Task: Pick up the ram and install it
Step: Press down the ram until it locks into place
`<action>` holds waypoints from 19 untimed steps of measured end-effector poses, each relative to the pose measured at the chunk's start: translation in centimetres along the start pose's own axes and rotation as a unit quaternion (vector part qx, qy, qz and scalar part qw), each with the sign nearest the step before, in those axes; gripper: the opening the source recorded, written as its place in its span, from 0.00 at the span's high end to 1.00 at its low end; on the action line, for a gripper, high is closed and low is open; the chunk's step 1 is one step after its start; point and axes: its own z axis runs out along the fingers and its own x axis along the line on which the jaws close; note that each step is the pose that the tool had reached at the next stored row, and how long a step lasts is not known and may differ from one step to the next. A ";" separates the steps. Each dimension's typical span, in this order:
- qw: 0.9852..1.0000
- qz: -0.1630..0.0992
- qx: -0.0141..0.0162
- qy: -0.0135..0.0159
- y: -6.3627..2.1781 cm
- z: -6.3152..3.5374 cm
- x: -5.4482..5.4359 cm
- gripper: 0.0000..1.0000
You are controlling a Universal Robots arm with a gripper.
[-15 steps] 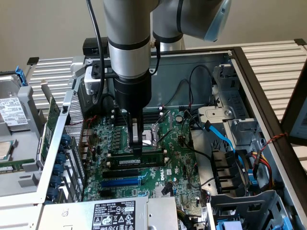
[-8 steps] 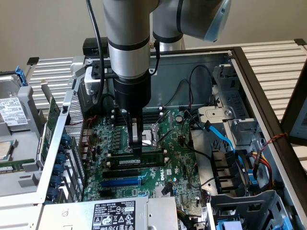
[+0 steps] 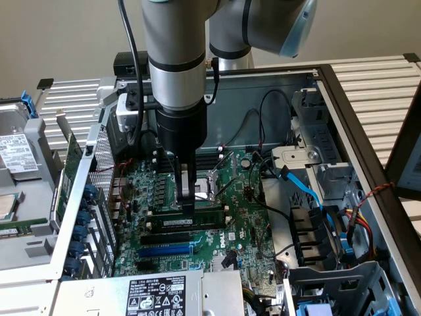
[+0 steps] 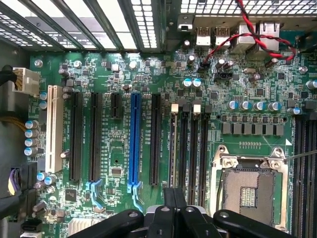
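The ram (image 3: 205, 217) is a long green stick with a white label. It stands on edge in a black slot on the green motherboard (image 3: 243, 217), just in front of the CPU socket (image 3: 209, 179). My gripper (image 3: 188, 205) comes straight down from the arm, fingers shut together, tips resting on the stick's upper edge near its middle. In the wrist view the shut gripper (image 4: 173, 192) sits over the slot with white end clips, where the ram (image 4: 174, 148) shows edge-on as a thin line.
Beside the ram lie another long black slot (image 3: 177, 236) and the blue expansion slot (image 3: 164, 251). The power supply (image 3: 154, 296) is in front. Drive cages with blue and black cables (image 3: 309, 197) are at the exterior view's right. Case walls surround the board.
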 end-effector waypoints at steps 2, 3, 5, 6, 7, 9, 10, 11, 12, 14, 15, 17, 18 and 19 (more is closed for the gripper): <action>1.000 0.000 0.000 0.000 0.00 0.13 0.0 0.89; 1.000 0.000 0.000 0.000 0.00 0.20 0.0 0.89; 1.000 0.000 0.000 0.000 0.00 0.38 0.0 0.89; 1.000 0.000 0.000 0.000 0.00 0.44 0.0 0.89; 1.000 0.000 0.000 0.000 0.00 0.50 0.0 0.89; 1.000 0.000 0.000 0.000 0.00 0.56 0.0 0.89; 1.000 0.000 0.000 0.000 0.00 0.57 0.0 0.89; 1.000 0.000 0.000 0.000 0.00 0.58 0.0 0.89; 1.000 0.000 0.000 0.000 0.00 0.59 0.0 0.89; 1.000 0.000 0.000 0.000 0.00 0.59 0.0 0.89; 1.000 0.000 0.000 0.000 0.00 0.59 0.0 0.89; 1.000 0.000 0.000 0.000 0.00 0.59 0.0 0.89; 1.000 0.000 0.000 0.000 0.00 0.59 0.0 0.89; 1.000 0.000 0.000 0.000 0.00 0.59 0.0 0.89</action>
